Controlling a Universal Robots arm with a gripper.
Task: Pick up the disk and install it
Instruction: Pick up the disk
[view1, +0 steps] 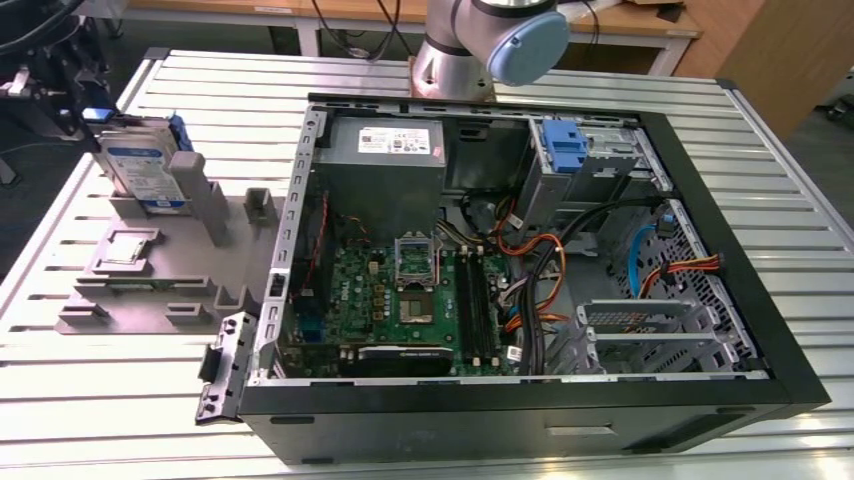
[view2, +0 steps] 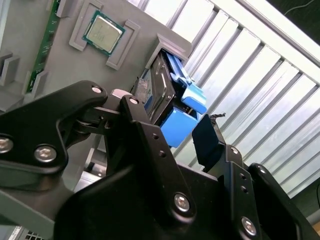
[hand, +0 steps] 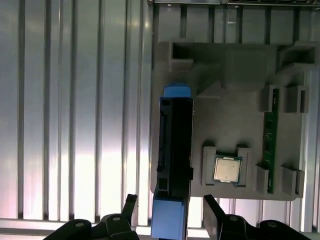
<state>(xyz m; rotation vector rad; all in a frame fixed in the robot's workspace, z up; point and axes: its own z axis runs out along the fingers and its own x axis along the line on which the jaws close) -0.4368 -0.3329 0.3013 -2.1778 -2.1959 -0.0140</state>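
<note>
On the exterior view's left, just beside the open case (view1: 534, 405), the disk (view1: 144, 170) stands on edge in a slot of the grey holder (view1: 167, 300). My guess is that's so its thin sides are easy to pinch from above. In the second wrist view the gripper (view2: 170, 120) hangs over the disk's blue end, jaws wide and holding nothing. The first wrist view is the same deal: the edge-on disk sits between the fingers (hand: 131, 207) with gaps both sides, so it's not grabbed yet.

Shiny ribbed metal table (view1: 120, 400), matt grey plastic fixture (view1: 160, 290), blue plastic-edged disk (view1: 140, 165)
</note>
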